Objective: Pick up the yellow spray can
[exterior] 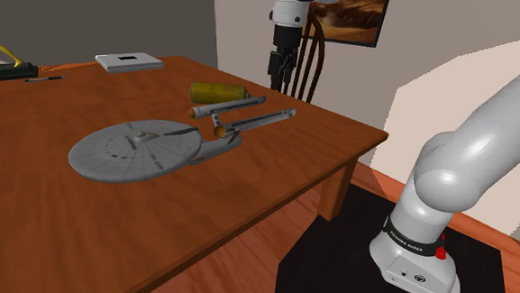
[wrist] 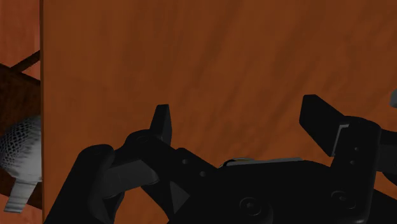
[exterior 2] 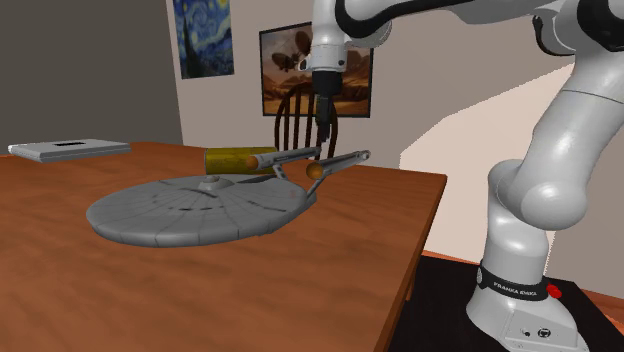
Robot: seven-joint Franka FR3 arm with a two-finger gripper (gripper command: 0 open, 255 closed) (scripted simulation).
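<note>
Table (exterior: 54,222): reddish-brown wood, streaky grain, soft sheen.
Can (exterior: 218,91): dull yellow, smooth.
Ship model (exterior: 137,151): grey, matt, finely lined.
Arm (exterior: 484,149): glossy white shell.
Gripper (exterior: 281,84): matt black.
Chair (exterior 2: 295,95), beyond hand: dark wood.

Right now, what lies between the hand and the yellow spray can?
Nothing: the shoulder view shows bare table between hand and spray can.

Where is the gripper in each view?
Shoulder view: gripper at top centre, in front of the chair, right of the yellow spray can.
Second exterior view: upper centre, above the model spaceship's rear tubes.
Wrist view: open, over the wooden table near its edge.
Shared landmark: the wooden table.
</note>
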